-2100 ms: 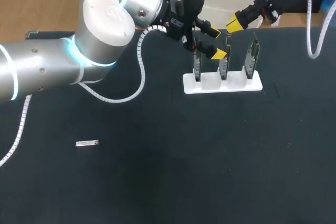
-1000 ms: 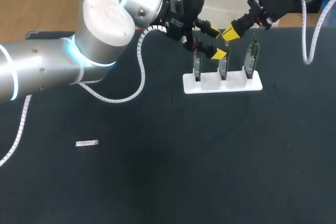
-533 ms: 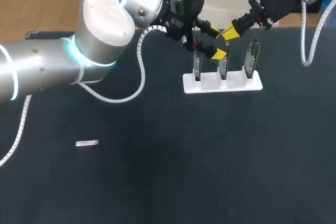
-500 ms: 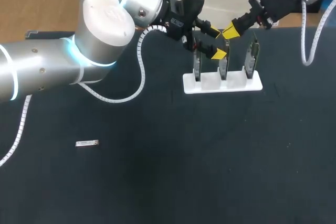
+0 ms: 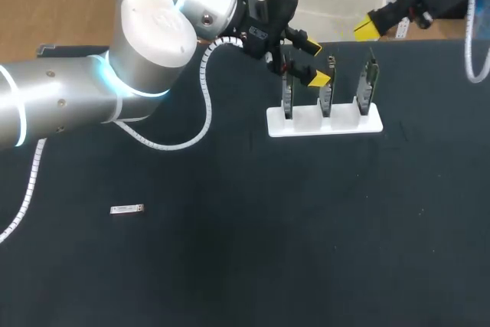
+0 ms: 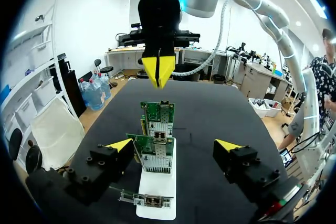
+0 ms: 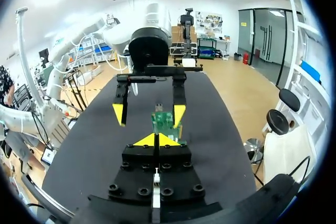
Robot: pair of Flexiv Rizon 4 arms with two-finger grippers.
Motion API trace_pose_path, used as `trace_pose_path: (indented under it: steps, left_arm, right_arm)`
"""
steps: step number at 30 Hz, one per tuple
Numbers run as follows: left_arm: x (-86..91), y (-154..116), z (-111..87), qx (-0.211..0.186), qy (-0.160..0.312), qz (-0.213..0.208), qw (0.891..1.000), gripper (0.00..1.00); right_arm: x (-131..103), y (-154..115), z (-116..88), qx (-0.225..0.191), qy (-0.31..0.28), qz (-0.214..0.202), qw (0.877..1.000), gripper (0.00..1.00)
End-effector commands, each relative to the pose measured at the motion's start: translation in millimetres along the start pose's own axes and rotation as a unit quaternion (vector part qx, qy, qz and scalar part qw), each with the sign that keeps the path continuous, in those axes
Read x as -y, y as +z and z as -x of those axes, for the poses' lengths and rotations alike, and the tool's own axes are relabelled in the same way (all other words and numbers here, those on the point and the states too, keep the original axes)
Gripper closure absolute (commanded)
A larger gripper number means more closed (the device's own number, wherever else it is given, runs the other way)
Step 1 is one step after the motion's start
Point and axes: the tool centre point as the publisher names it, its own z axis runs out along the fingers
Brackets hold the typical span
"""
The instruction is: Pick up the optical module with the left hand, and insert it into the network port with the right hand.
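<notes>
The optical module [image 5: 126, 209] was seen lying flat on the dark table [image 5: 306, 250], at about 8 o'clock from the table's middle in the head view, and it was touched by no gripper. The white stand [image 5: 306, 122] was placed well apart from it, toward 2 o'clock from the module, and three circuit boards [image 5: 369, 82] were held upright in it in a row. In the left wrist view small metal network ports [image 6: 159, 139] could be noticed on the boards.

The left gripper [image 5: 314, 61] was held over the stand, with its fingers spread wide. In its own wrist view the boards were seen between the two yellow tips, but whether a tip touched a board could not be told. Nothing was gripped by it.

The right gripper [image 5: 367, 27] was found at about 1 o'clock from the stand, above the far edge of the table and apart from the boards. Its two yellow tips were pressed together, as was shown also in the right wrist view, where the boards and the left gripper were seen ahead of it
</notes>
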Motion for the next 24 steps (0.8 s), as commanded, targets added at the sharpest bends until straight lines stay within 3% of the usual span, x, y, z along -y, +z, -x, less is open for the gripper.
trace_pose_path:
  steps: [1,11,24]
  left_arm:
    - [-1.3,0.0,1.6,-0.004,-0.002,-0.001,1.000,0.00]
    - [-1.3,0.0,1.6,-0.004,-0.002,-0.001,1.000,0.00]
    - [-1.3,0.0,1.6,-0.004,-0.002,-0.001,1.000,0.00]
  right_arm:
    - [-2.8,-19.6,-9.7,0.004,-0.001,0.011,1.000,1.00]
    - [-7.4,-46.4,-40.4,-0.002,0.023,0.015,1.000,1.00]
    - [-11.7,-40.4,-53.1,-0.012,0.030,0.030,0.999,1.00]
